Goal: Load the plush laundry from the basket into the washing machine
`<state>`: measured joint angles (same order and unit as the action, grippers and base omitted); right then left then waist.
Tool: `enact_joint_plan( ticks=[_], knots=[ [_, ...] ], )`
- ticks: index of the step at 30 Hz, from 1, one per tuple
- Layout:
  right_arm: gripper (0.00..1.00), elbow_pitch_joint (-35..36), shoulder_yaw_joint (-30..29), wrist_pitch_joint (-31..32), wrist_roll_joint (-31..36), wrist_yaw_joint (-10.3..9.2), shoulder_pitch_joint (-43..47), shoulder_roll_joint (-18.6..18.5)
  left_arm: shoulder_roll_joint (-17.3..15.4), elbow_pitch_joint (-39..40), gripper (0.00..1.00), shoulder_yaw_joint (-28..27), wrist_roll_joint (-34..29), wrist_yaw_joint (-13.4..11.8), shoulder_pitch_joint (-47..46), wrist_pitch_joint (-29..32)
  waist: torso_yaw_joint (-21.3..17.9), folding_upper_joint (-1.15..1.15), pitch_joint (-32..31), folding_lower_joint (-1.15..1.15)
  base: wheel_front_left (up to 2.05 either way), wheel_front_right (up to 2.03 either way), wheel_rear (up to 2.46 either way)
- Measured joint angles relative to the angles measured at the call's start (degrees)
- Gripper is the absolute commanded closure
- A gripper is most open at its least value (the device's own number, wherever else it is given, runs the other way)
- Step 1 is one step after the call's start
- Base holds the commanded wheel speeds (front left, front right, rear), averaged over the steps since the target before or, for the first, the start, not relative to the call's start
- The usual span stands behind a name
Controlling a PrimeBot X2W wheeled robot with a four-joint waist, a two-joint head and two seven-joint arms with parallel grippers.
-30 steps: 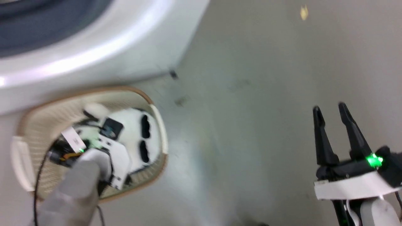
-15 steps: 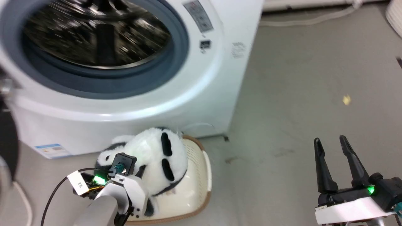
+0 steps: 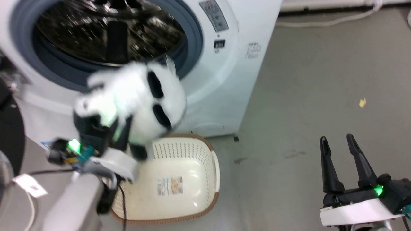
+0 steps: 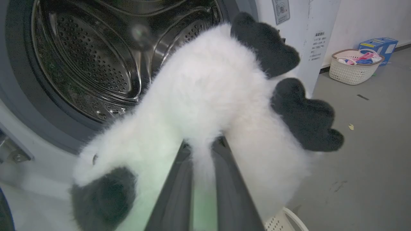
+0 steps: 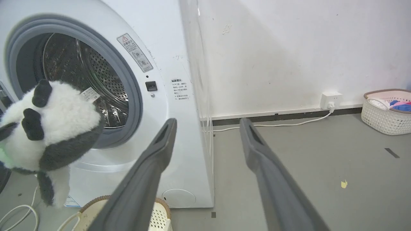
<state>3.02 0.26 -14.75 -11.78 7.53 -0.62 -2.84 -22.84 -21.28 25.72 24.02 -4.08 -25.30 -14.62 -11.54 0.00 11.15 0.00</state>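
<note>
Since 0.5 s ago, the plush laundry (image 3: pixel 135 102) has been raised out of the basket (image 3: pixel 179 149) and now hangs above it, against the lower front of the washing machine (image 3: pixel 221 80), level with the grey ring below the open drum (image 3: pixel 106 35). The left gripper (image 4: pixel 200 146) is pinching the toy: in the left wrist view its two dark fingers (image 4: pixel 175 192) stand nearly together with a strip of white fur clamped between them. The toy is clear of the basket, whose inner bottom shows its sticker (image 3: pixel 169 186). The right gripper (image 3: pixel 336 138) sits low over the floor (image 3: pixel 305 80), well apart from the toy, fingers spread and holding nothing.
</note>
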Motion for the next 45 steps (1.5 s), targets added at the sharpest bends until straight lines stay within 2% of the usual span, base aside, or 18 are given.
enact_joint_plan(
  ticks=[4,9,14,19,25,30,36,37,38,39,45],
  knots=[
    [0.00,0.52,0.38,-0.01,-1.25,0.00,-1.85,0.01,-2.85,5.26,1.00,-2.23,-0.44,-1.14,-3.24,1.10,-1.15,0.00,3.61,0.01,0.00,0.00,0.00],
    [0.00,1.69,0.89,-0.01,-4.05,0.00,-5.55,0.00,-7.65,9.27,1.00,-5.27,-1.21,-1.85,-12.26,6.99,-3.30,0.00,9.22,0.01,0.00,0.00,0.00],
    [0.00,2.35,2.55,-0.01,-6.35,0.00,-8.40,0.02,-11.78,9.06,1.00,-5.90,-2.59,0.22,-24.13,14.12,-6.07,0.00,15.60,0.02,0.00,0.00,0.00],
    [0.00,2.59,3.98,-0.01,-9.06,0.00,-10.53,0.01,-14.26,3.49,1.00,-5.24,-4.88,3.66,-38.11,19.68,-9.16,0.00,21.95,0.02,0.00,0.00,0.00],
    [0.00,2.61,5.97,0.00,-11.58,0.00,-11.80,0.01,-15.84,-9.20,1.00,-2.77,-8.24,6.83,-51.67,25.86,-13.14,0.00,28.12,0.02,0.00,0.00,0.00],
    [0.00,2.82,6.44,0.00,-12.55,0.00,-12.48,0.01,-16.27,-18.46,1.00,-1.35,-10.10,7.36,-56.93,28.54,-15.91,0.00,31.63,0.01,0.00,0.00,0.00],
    [0.00,2.99,5.90,0.00,-12.65,0.00,-12.88,0.01,-15.51,-22.82,1.00,1.74,-11.32,9.43,-60.08,28.60,-16.38,0.00,33.33,0.01,0.00,0.00,0.00],
    [0.00,3.04,5.52,-0.01,-12.74,0.00,-13.00,0.01,-15.21,-23.54,0.69,1.92,-11.31,9.66,-60.24,28.13,-16.07,0.00,33.28,0.01,0.00,0.00,0.00],
    [0.00,3.07,5.09,0.00,-13.15,0.00,-13.09,0.01,-15.02,-24.18,0.03,2.05,-11.32,9.66,-60.36,27.60,-15.79,0.00,33.15,0.01,0.00,0.00,0.00],
    [0.00,3.07,4.67,0.00,-13.45,0.00,-13.13,0.01,-14.74,-24.98,0.00,2.14,-11.31,9.64,-60.37,26.94,-15.53,0.00,32.90,0.01,0.00,0.00,0.00],
    [0.00,3.10,3.04,0.00,-11.13,0.00,-13.29,0.01,-11.79,-28.64,0.00,1.93,-9.68,8.95,-58.29,20.54,-13.48,0.00,30.08,0.00,0.00,0.00,0.00]
  ],
)
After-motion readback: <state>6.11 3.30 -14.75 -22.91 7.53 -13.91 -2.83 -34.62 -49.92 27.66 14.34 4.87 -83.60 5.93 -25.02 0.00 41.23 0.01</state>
